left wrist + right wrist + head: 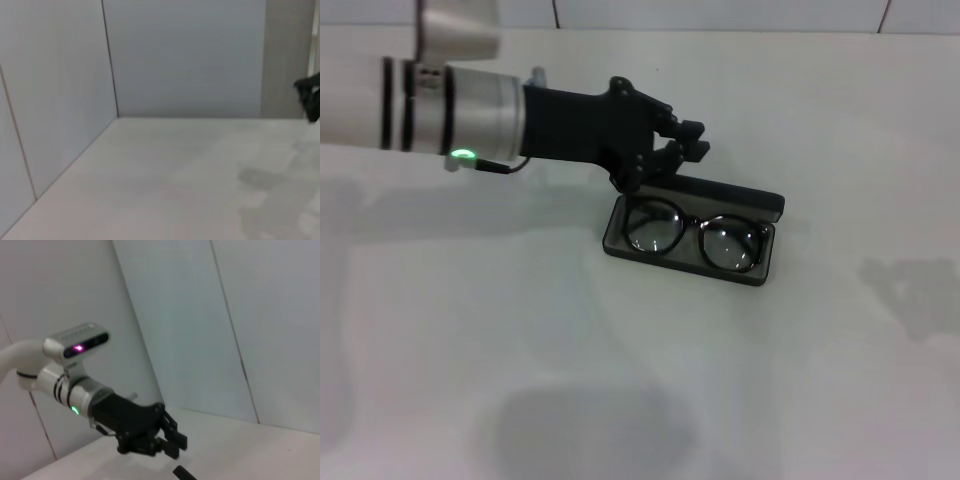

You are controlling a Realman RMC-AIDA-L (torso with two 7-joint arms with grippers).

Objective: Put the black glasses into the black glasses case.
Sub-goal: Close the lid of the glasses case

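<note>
Glasses: I see the black glasses (693, 234) lying lenses-up inside the open black glasses case (620, 215), just below and in front of my left gripper (692, 141). That gripper hovers over the case's raised lid, grasping nothing, fingers (685, 128) drawn close together. My right gripper is out of sight. White table (470, 350) underneath.

The left arm (430, 105) reaches in level from the left, a green light on its wrist. The left gripper (692, 140) points right, its fingers (688, 151) close together. The right arm is out of sight.
</note>
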